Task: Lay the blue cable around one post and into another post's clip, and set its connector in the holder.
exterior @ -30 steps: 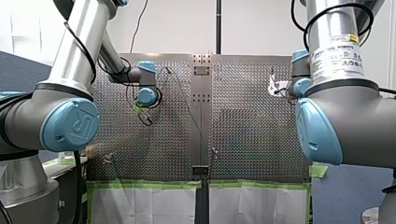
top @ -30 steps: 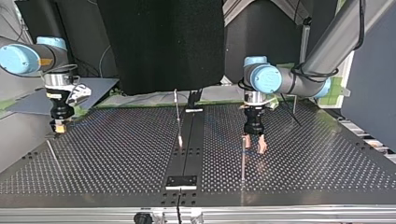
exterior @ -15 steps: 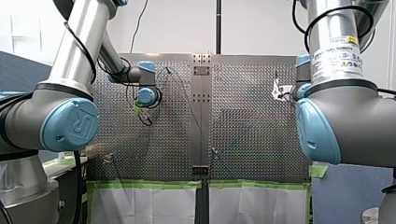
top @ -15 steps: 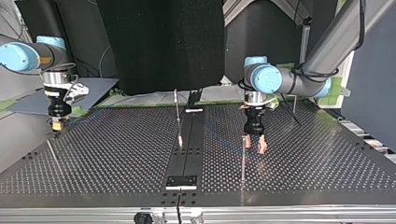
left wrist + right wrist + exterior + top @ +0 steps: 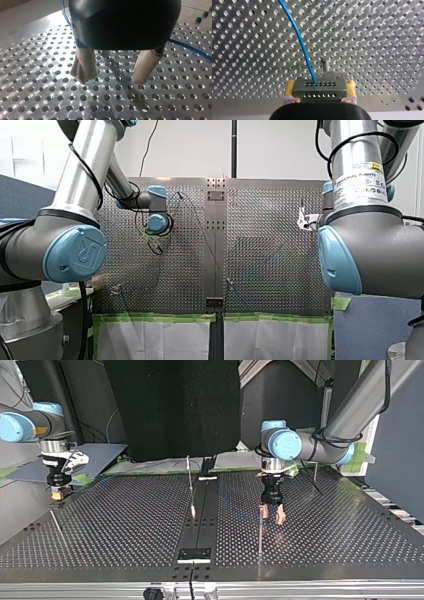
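Note:
My right gripper (image 5: 320,86) is shut on a grey connector block (image 5: 319,90), held between its yellow pads (image 5: 290,88). The blue cable (image 5: 297,35) runs from the block away over the perforated plate. In the top view my right gripper (image 5: 58,494) hangs low over the table's far left corner. My left gripper (image 5: 273,515) stands open right of the centre, its beige pads (image 5: 83,65) just above the holes with nothing between them. A thin post (image 5: 260,527) stands close beside it. The blue cable (image 5: 190,48) passes behind my left gripper (image 5: 111,78).
A slim post (image 5: 190,480) rises at the table's centre strip, and a small metal block (image 5: 195,554) sits on that strip near the front edge. Another thin rod (image 5: 56,522) leans at the top view's left. Green tape (image 5: 160,318) lines the table edge in the front view.
My right gripper, still holding the connector, has moved toward the top view's left edge, the front view's right. My left arm has not moved.

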You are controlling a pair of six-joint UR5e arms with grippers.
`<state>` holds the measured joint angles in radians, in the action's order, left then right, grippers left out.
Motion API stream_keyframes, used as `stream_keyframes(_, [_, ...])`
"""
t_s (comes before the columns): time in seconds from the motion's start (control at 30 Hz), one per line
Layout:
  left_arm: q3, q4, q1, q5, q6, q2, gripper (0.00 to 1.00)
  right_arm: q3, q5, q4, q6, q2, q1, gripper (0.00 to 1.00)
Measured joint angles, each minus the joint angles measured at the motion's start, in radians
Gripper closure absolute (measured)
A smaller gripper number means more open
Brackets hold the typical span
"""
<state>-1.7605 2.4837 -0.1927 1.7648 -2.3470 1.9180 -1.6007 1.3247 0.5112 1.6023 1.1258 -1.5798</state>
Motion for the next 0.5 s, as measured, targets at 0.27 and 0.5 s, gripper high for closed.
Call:
stream_keyframes(0.27, [0.0,0.004,0.0,0.0,0.0,0.0,0.01,0.005,-0.016,-0.07,-0.009,0.018,0.027,1.0])
stream_keyframes(0.5, [0.0,0.005,-0.002,0.0,0.004,0.0,0.01,0.034,-0.029,-0.123,-0.035,0.011,0.036,1.0])
